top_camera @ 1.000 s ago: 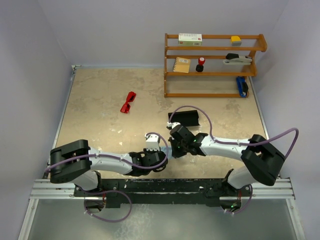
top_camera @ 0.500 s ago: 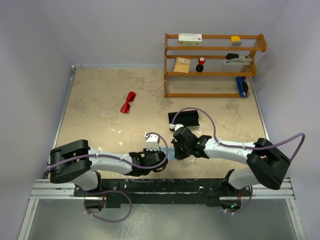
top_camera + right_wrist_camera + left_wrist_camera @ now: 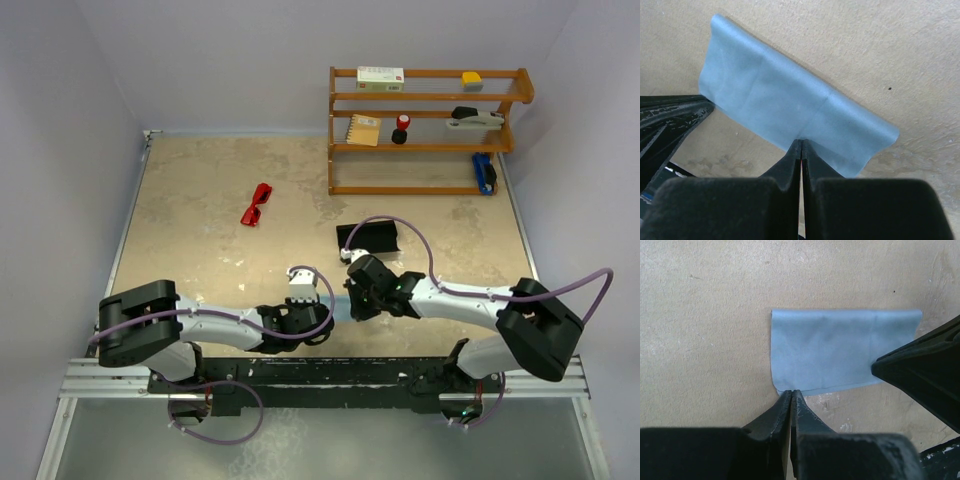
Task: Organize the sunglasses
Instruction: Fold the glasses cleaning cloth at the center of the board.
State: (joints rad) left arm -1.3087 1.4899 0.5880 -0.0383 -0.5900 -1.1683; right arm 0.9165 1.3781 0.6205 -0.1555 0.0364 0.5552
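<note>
Top view: red sunglasses (image 3: 257,204) lie far-left on the table (image 3: 200,250), well apart from both arms. Left gripper (image 3: 791,394) jaws pinch one edge of the blue cloth (image 3: 835,352) while the shut right gripper slides along it, probably flattening its fold.

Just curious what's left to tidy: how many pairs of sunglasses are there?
1. The red sunglasses lie on the table, left of the shelf. Another could be hidden inside the black case.
</note>
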